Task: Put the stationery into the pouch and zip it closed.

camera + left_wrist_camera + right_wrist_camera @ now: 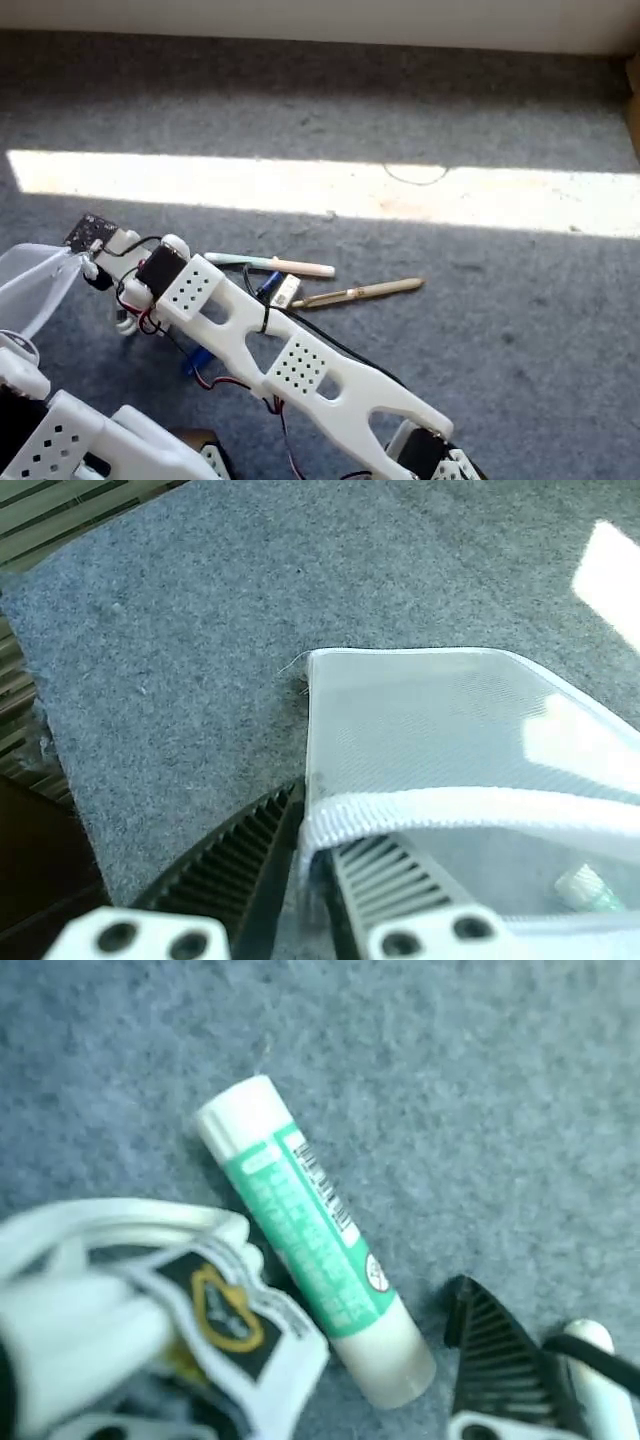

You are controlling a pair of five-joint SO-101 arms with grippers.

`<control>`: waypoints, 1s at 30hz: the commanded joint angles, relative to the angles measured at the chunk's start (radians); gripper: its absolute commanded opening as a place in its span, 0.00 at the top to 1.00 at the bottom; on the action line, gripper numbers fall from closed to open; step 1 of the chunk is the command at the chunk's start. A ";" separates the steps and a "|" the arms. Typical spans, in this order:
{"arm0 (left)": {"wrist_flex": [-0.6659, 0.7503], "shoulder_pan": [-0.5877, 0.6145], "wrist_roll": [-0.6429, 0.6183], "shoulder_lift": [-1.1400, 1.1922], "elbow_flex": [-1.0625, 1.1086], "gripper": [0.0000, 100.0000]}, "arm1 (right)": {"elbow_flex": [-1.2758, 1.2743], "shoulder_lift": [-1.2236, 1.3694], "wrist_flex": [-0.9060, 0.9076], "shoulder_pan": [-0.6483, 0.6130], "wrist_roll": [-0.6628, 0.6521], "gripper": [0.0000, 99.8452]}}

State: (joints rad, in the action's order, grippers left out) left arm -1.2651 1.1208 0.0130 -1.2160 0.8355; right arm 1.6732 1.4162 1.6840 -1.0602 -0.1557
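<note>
One glue stick lies on the carpet just below the right gripper, which is part open; grip it squarely mid-tube, then feed it endwise into the pouch, its rim pinched in the left gripper.

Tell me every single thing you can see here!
Translucent white mesh pouch: one, whitish, at the left of the high view, its edge clamped.
Green-and-white glue stick: one, lying on the carpet near the pouch.
Pale green and cream pen: one, on the carpet beyond the long arm.
Tan pen: one, just beside that pen.
Blue item: one, half hidden under the arm; can't tell what.
Grey carpet: one, crossed by a sunlit stripe.
Left gripper: one, black fingers shut on the pouch edge.
Right gripper: one, white arm, at the pouch.
</note>
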 commanded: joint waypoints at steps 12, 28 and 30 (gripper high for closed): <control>0.057 -0.031 -0.018 0.001 0.045 0.99 | 0.088 0.022 -0.036 0.022 -0.104 0.98; 0.054 -0.122 -0.017 0.001 0.050 0.99 | 0.091 -0.139 0.024 0.142 -0.006 0.98; 0.054 -0.133 -0.017 0.001 0.050 0.99 | 0.091 -0.148 0.028 0.157 -0.006 0.99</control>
State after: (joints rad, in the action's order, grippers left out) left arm -1.2206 1.0365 0.0069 -1.2221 0.8938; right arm 1.6701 1.3825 1.6932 -0.9421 -0.1726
